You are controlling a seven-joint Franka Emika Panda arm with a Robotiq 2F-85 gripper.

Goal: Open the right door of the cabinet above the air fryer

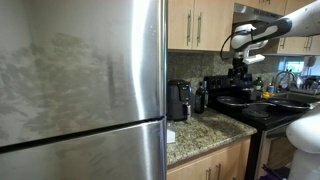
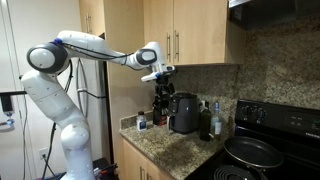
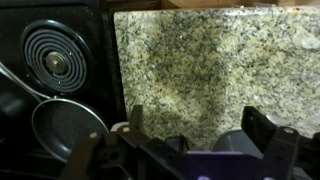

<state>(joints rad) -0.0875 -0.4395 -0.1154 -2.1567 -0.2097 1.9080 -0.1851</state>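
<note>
The cabinet (image 1: pixel 200 25) hangs above the granite counter, and both its doors are shut in both exterior views. The right door (image 2: pixel 202 33) has its silver bar handle (image 2: pixel 179 45) on its left edge; it also shows in an exterior view (image 1: pixel 214 24). The black air fryer (image 2: pixel 183 112) stands on the counter below, also seen in an exterior view (image 1: pixel 178 100). My gripper (image 2: pixel 160 76) hangs just under the cabinet's bottom edge, apart from the handle. In the wrist view my gripper (image 3: pixel 200 125) is open and empty, looking down on the counter.
A large steel fridge (image 1: pixel 80 90) fills the near side. A black stove (image 3: pixel 50 60) with a coil burner and a dark pan (image 3: pixel 65 125) adjoins the granite counter (image 3: pixel 210 60). A slimmer black appliance (image 2: pixel 160 105) and small bottles (image 2: pixel 217 120) stand beside the air fryer.
</note>
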